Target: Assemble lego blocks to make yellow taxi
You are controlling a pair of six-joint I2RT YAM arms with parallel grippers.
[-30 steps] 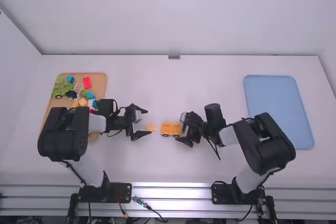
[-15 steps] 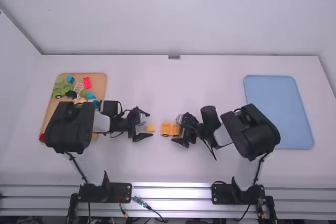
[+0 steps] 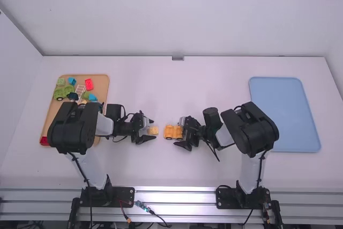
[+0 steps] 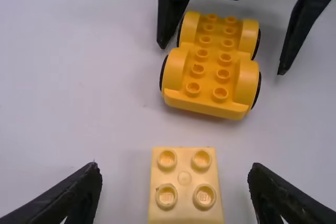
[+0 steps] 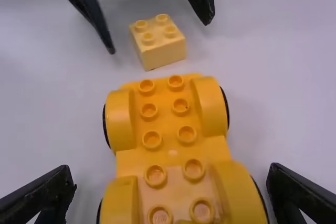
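Shifted closer together: left gripper point(image 3: 154, 130), wide, straddling pale yellow block point(image 4: 184, 182); right gripper point(image 3: 179, 132), wide, astride yellow wheeled base point(image 5: 170, 148); tan tray point(image 3: 101, 85), leftmost, partly hidden by left arm point(image 3: 72, 127), containing green wheeled piece point(image 3: 64, 91), red brick point(image 3: 89, 84), white ladder point(image 3: 80, 90); blue tray point(image 3: 284, 113), rightmost.

Pale block point(image 4: 184, 195) cropped in left wrist view; wheeled base point(image 5: 172, 153) cropped in right.

Block point(image 3: 153, 131) left of wheeled base point(image 3: 170, 132)

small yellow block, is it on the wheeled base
No, the small yellow block sits on the table, apart from the wheeled base.
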